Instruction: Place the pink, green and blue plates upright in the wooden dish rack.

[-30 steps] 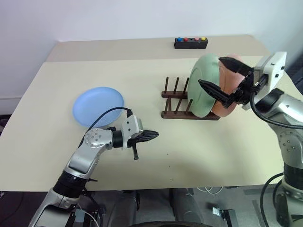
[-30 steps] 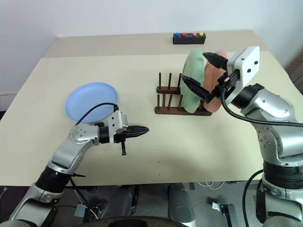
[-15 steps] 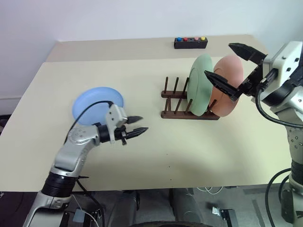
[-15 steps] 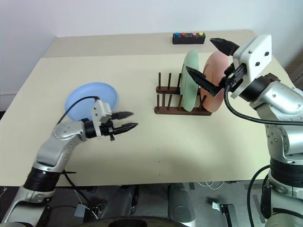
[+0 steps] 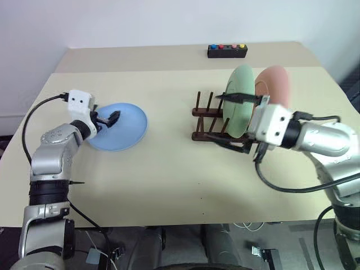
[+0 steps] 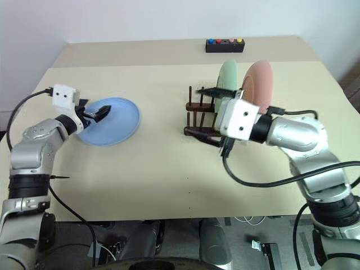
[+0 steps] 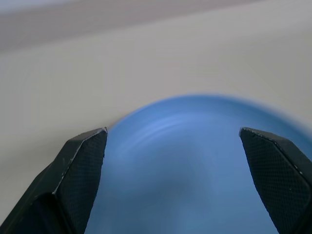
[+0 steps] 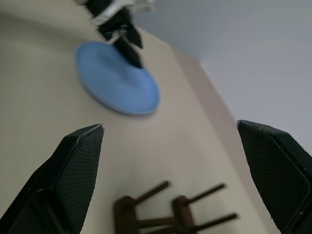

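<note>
The blue plate is laid flat on the desk, the green plate and pink plate are stood upright in the rack, and both grippers' jaws are held apart.

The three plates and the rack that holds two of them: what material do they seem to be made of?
The blue plate, green plate and pink plate look like matte plastic, or possibly glazed ceramic: flat even colour and no sharp glare. The rack looks like dark stained wood: brown round pegs on straight rails, with a dull finish.
</note>
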Controlling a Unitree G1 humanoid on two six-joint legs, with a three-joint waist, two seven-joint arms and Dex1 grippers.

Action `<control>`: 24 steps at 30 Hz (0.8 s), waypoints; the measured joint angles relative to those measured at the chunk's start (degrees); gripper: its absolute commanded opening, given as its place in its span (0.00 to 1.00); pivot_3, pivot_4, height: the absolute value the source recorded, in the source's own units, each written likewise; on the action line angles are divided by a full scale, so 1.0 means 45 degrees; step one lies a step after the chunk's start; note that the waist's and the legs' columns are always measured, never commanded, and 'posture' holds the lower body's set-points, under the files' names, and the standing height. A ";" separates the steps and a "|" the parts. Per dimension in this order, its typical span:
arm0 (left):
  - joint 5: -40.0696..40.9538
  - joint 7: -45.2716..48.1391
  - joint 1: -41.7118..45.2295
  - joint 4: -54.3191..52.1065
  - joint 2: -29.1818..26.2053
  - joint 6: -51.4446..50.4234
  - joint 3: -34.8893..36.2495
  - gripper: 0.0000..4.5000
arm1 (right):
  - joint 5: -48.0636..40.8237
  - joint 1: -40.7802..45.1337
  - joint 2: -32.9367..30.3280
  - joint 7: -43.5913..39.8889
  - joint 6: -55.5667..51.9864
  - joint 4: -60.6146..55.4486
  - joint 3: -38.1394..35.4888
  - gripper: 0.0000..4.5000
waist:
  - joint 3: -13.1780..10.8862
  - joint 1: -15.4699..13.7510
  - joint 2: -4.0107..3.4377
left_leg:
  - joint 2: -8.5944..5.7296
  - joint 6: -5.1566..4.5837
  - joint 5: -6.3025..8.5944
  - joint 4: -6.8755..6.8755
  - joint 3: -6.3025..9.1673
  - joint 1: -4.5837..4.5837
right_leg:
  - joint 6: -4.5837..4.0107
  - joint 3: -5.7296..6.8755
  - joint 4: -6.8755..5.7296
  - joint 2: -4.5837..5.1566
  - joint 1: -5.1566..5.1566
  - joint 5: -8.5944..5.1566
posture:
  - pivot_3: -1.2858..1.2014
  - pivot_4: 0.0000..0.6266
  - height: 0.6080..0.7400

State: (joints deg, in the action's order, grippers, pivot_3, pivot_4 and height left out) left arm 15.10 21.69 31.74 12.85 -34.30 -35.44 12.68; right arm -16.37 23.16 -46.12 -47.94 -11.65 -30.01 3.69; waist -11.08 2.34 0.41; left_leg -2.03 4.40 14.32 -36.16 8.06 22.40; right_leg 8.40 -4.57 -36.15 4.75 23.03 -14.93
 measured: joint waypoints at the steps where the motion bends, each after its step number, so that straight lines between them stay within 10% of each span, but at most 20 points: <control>1: -0.0126 -0.0237 0.0190 0.0296 -0.0046 -0.0212 0.0002 0.99 | 0.0092 -0.0004 0.0051 -0.0043 0.0076 0.0001 0.0088 1.00 | -0.0002 -0.0001 0.0003 | -0.0001 0.0001 0.0000 0.0000 0.0000 0.0003 | 0.0000 0.0000 -0.0001 0.0001 0.0002 0.0001 | 0.52 0.24 1.00; 9: -0.0484 -0.0395 0.1259 0.2293 -0.0415 -0.2110 -0.0360 0.99 | 0.0388 -0.0002 0.0532 -0.0160 0.0320 0.0008 0.0126 1.00 | -0.0011 -0.0006 0.0037 | -0.0001 0.0002 -0.0001 0.0002 0.0004 0.0003 | -0.0002 0.0004 -0.0014 -0.0001 0.0009 0.0002 | 0.52 0.24 1.00; 19: -0.0464 -0.0673 0.1602 0.2389 -0.0261 -0.2916 -0.0111 0.02 | 0.0584 -0.0177 0.0594 -0.0186 0.0324 0.0007 0.0087 1.00 | -0.0004 -0.0033 0.0047 | -0.0001 0.0006 -0.0003 -0.0001 0.0006 -0.0001 | -0.0005 0.0004 -0.0024 0.0003 0.0009 0.0003 | 0.52 0.24 1.00; 24: -0.0095 -0.0847 0.1395 0.1655 0.0246 -0.3129 0.0505 0.01 | 0.0600 -0.0177 0.0572 -0.0220 0.0353 0.0007 0.0071 1.00 | 0.0003 -0.0164 0.0057 | -0.0001 0.0015 -0.0008 -0.0015 0.0006 -0.0005 | -0.0006 0.0005 -0.0025 0.0002 -0.0002 0.0005 | 0.52 0.24 1.00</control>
State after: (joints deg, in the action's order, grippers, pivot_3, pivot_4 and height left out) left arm 14.67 17.88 38.01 20.30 -33.19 -49.52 14.95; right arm -13.67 22.36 -43.55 -48.93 -10.06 -29.97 4.01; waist -11.07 1.60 0.67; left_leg -2.04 4.46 14.29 -36.23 8.09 22.37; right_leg 8.37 -4.54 -36.26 4.76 23.02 -14.90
